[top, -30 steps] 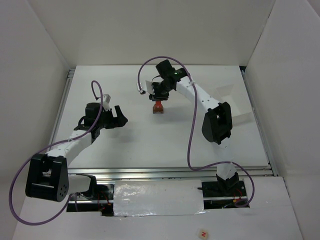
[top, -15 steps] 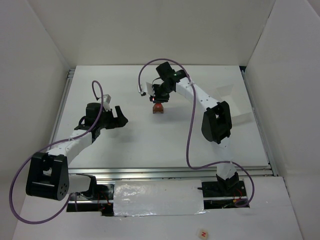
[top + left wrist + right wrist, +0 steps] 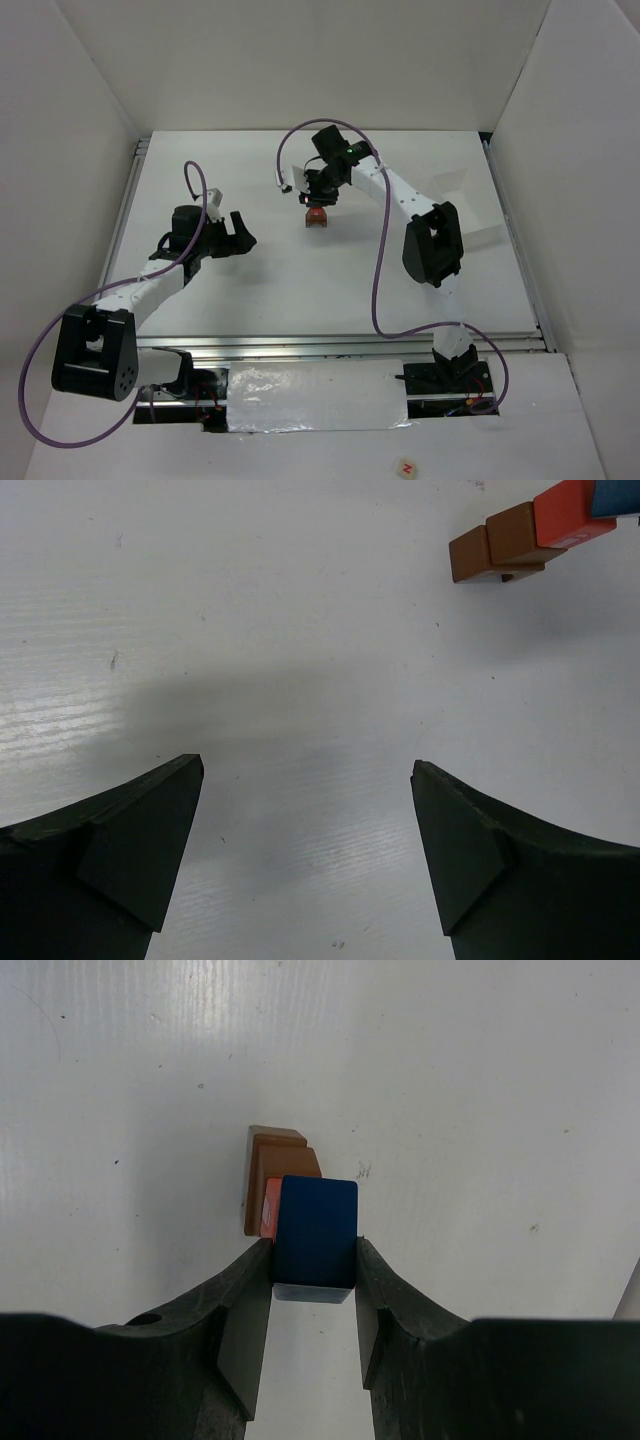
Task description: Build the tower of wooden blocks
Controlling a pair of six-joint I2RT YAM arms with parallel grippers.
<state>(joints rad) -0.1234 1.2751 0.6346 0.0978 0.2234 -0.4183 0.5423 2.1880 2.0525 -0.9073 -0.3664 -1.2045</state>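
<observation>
The wood block tower [image 3: 316, 215] stands at the table's back middle: two brown blocks [image 3: 281, 1160], a red cube [image 3: 268, 1208] on them, and the blue wedge [image 3: 316, 1238] on top. My right gripper [image 3: 313, 1260] is above the tower, shut on the blue wedge, both fingers pressed against its sides. In the left wrist view the tower [image 3: 530, 535] shows at the top right, with the wedge's blue corner [image 3: 615, 495] at the frame edge. My left gripper [image 3: 308, 780] is open and empty, low over the table, left of the tower.
A white tray [image 3: 470, 215] lies at the right behind the right arm's elbow. White walls enclose the table on three sides. The purple cables loop beside each arm.
My right gripper is still over the tower with the blue wedge in it. The left arm has not moved.
</observation>
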